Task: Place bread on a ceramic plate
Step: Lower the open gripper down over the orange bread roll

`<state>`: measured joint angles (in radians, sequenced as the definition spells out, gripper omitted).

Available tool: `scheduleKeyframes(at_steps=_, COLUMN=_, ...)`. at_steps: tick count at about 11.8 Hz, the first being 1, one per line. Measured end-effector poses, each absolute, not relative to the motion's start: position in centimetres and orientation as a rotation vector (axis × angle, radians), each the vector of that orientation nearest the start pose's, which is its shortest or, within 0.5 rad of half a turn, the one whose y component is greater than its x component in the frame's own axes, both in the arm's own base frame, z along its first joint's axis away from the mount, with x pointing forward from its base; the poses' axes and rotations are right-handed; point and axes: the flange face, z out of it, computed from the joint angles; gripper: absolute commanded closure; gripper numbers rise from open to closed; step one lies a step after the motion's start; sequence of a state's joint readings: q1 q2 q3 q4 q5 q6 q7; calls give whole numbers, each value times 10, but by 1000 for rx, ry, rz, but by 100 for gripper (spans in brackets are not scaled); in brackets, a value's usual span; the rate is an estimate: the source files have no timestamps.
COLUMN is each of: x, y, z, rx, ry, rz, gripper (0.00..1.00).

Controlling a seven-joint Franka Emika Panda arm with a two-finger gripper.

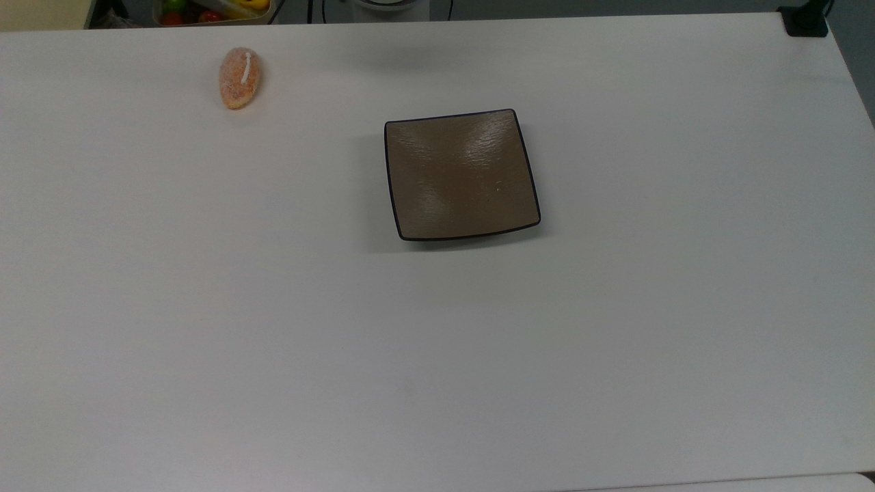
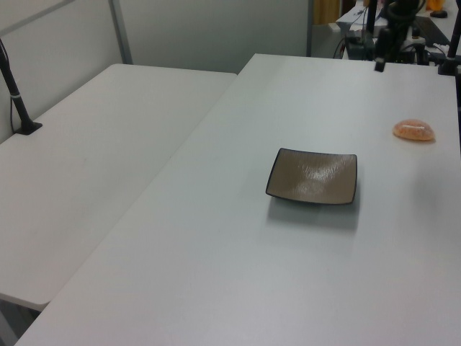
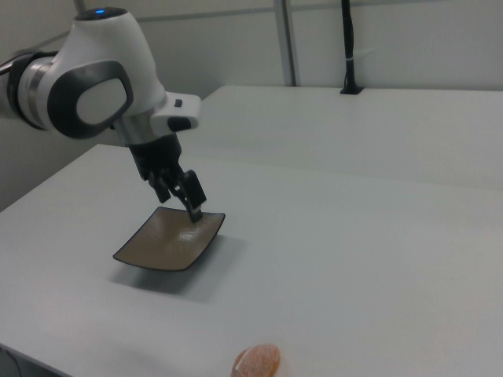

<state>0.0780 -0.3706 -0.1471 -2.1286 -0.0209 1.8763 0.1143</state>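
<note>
The bread (image 1: pixel 240 77) lies on the white table (image 1: pixel 437 342) in the upper left of the top view, well apart from the ceramic plate (image 1: pixel 460 174), which sits bare just above the middle of that frame. In the left view the bread (image 2: pixel 413 130) is at the right edge, beyond the plate (image 2: pixel 313 176); in the right view it (image 3: pixel 257 362) is at the bottom edge, with the plate (image 3: pixel 170 239) at centre left.

The arm (image 3: pixel 86 86) enters from the right view's upper left, its white wrist angled downward and the dark gripper (image 3: pixel 192 206) slanting toward the lower right, hanging in front of the plate's far corner. In the left view the gripper (image 2: pixel 379 65) hangs at the top right, over the table's far edge. Its fingers are spread; nothing is seen between them.
</note>
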Motion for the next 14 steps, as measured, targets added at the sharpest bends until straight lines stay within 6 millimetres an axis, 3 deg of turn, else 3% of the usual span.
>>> scheduleKeyframes(at_steps=2, x=431, y=-87, z=557, rx=-3076, ry=344, rz=-154, gripper=0)
scheduleKeyframes(at_steps=4, x=424, y=-112, z=532, rx=-3078, ry=415, rz=-136, gripper=0)
scheduleKeyframes(at_steps=8, x=421, y=-115, z=471, rx=-3137, ry=393, rz=-88, gripper=0)
scheduleKeyframes(at_steps=11, x=415, y=-152, z=441, rx=-3197, ry=440, rz=22, gripper=0)
scheduleKeyframes(at_steps=14, x=425, y=-162, z=411, rx=-3256, ry=321, rz=72, gripper=0)
